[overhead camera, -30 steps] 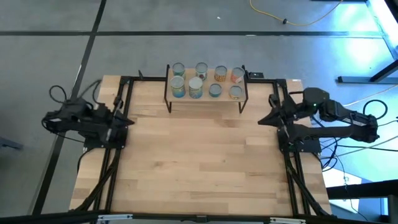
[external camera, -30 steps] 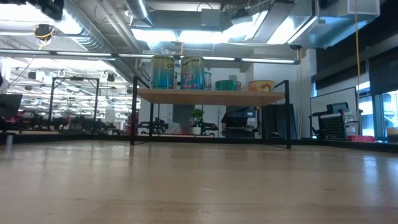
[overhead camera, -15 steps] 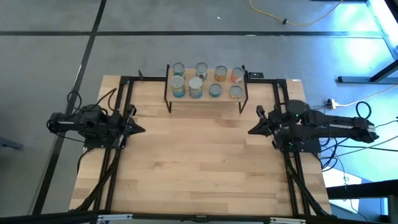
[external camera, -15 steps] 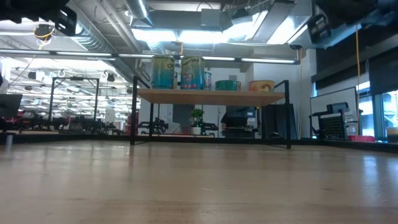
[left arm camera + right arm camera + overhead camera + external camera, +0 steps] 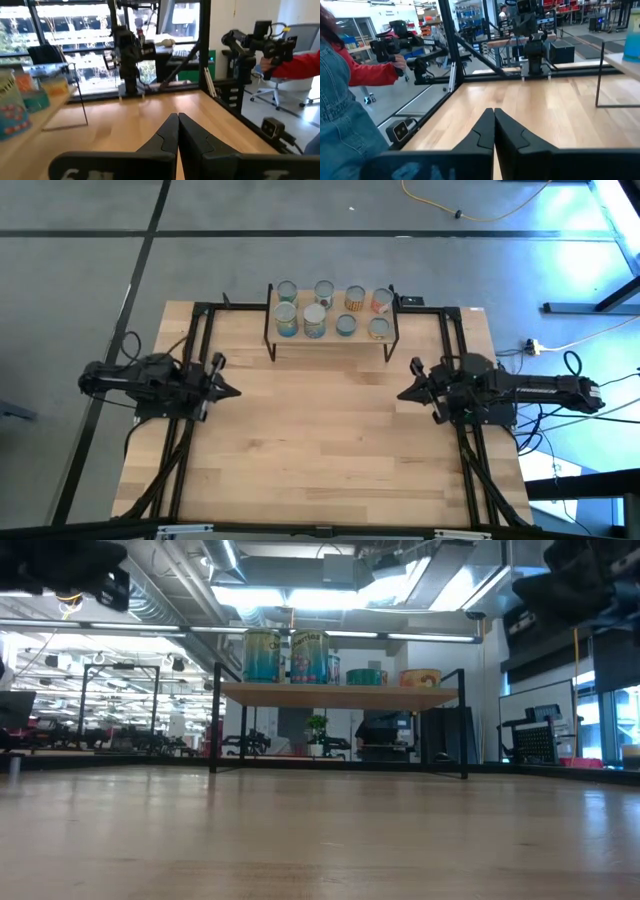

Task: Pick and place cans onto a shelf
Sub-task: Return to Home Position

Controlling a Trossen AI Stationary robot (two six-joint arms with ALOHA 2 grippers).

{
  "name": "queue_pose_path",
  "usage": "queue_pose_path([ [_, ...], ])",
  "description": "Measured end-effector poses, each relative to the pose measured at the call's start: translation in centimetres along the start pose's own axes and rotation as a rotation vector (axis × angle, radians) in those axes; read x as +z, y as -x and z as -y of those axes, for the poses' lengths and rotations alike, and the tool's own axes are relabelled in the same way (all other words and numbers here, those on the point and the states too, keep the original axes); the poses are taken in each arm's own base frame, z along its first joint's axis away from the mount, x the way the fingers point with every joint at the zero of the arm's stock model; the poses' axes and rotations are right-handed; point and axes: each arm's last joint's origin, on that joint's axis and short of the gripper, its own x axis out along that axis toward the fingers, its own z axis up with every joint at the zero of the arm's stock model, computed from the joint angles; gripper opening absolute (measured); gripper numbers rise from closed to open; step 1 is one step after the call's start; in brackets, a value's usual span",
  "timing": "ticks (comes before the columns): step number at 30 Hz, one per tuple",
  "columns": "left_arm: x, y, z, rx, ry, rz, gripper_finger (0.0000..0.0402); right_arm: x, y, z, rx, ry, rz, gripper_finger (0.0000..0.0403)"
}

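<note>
Several cans stand upright in two rows on the small wooden shelf at the table's far edge; they also show in the low view on the shelf board. My left gripper is shut and empty at the table's left side, pointing right; its shut fingers show in the left wrist view. My right gripper is shut and empty at the right side, pointing left; it shows in the right wrist view.
Black frame rails run along both table sides. The bare tabletop lies between the arms. A person in a red sleeve with a device stands beyond the table; the person also shows in the right wrist view.
Both arms have come out from their folded positions at the table's sides and lowered. My left gripper has moved toward the table's right, my right gripper toward its left and near edge. The cans and shelf have not moved.
</note>
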Motion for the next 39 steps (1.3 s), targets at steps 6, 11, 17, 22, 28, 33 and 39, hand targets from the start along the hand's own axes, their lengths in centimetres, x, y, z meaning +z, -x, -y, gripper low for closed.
queue_pose_path([
  [6, -2.4, -0.7, 0.0, -0.011, 0.047, -0.018, 0.0000, -1.2, 0.0, 0.2, -0.004, -0.007, -0.026, 0.0006],
  [11, -3.9, -1.0, 0.1, -0.038, 0.054, -0.055, 0.0000, -2.3, 0.1, 0.3, -0.007, -0.011, -0.037, 0.0006],
  [17, -5.2, -1.3, 0.2, -0.042, 0.029, -0.028, 0.0000, -3.7, 0.2, 0.5, -0.028, 0.008, -0.037, 0.0006],
  [22, -5.1, -1.3, 0.2, -0.051, 0.027, -0.025, 0.0000, -3.7, 0.2, 0.5, -0.026, 0.038, -0.043, 0.0006],
  [28, -5.2, -1.3, 0.2, -0.043, 0.042, -0.030, 0.0000, -4.5, 0.3, 0.7, -0.070, 0.024, -0.121, 0.0006],
  [33, -5.2, -1.3, 0.1, -0.043, 0.049, -0.031, 0.0000, -5.1, 0.4, 1.0, -0.152, -0.065, -0.171, 0.0006],
  [39, -5.2, -1.3, 0.1, -0.029, 0.030, -0.035, 0.0000, -5.3, 0.4, 1.1, -0.216, -0.206, -0.167, 0.0006],
])
